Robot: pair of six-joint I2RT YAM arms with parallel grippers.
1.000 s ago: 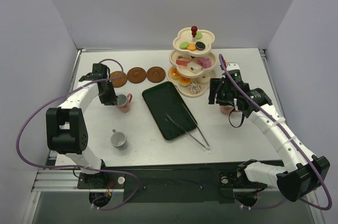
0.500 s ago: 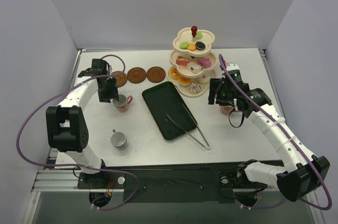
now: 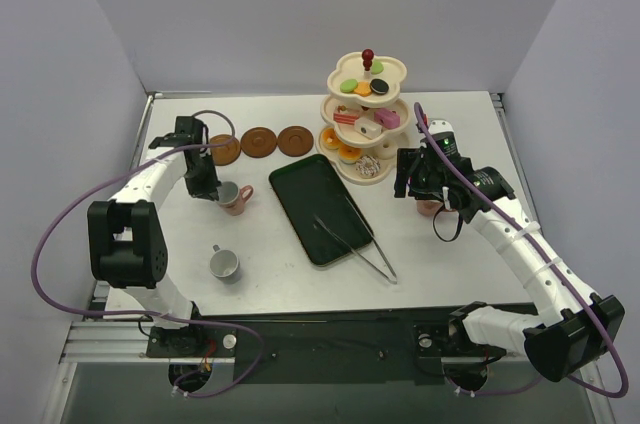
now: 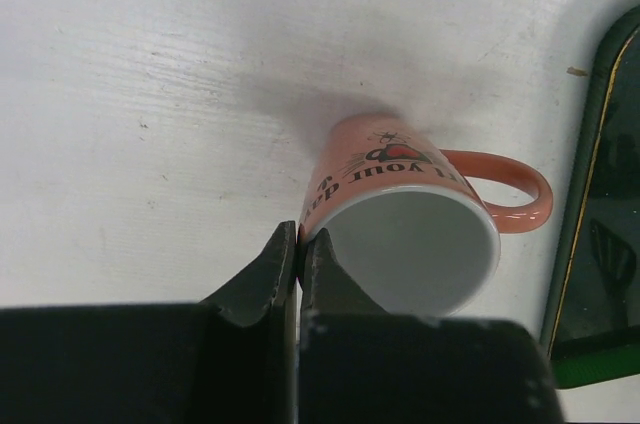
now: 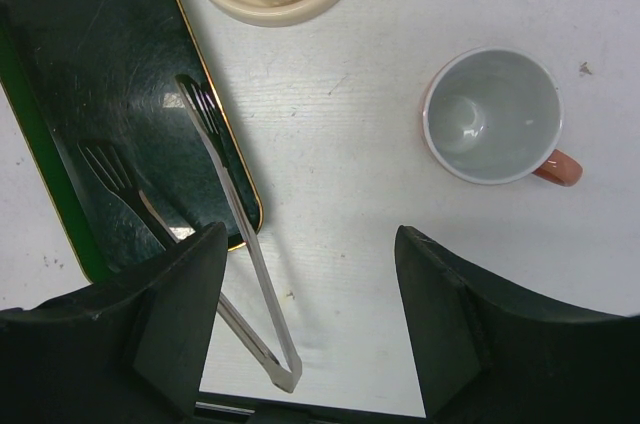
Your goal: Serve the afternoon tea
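On the left side of the white table (image 3: 420, 264), the left gripper (image 4: 297, 244) has its two black fingers pressed tight together with a cup's thin wall between them. They grip the rim of a small pink cup with a curved handle (image 4: 400, 244). Over on the right, the right gripper (image 5: 308, 244) is spread wide above a second pink cup with a white inside (image 5: 492, 116), not touching it. Long metal tongs (image 5: 240, 244) lie partly on the dark green flat tray (image 5: 90, 74).
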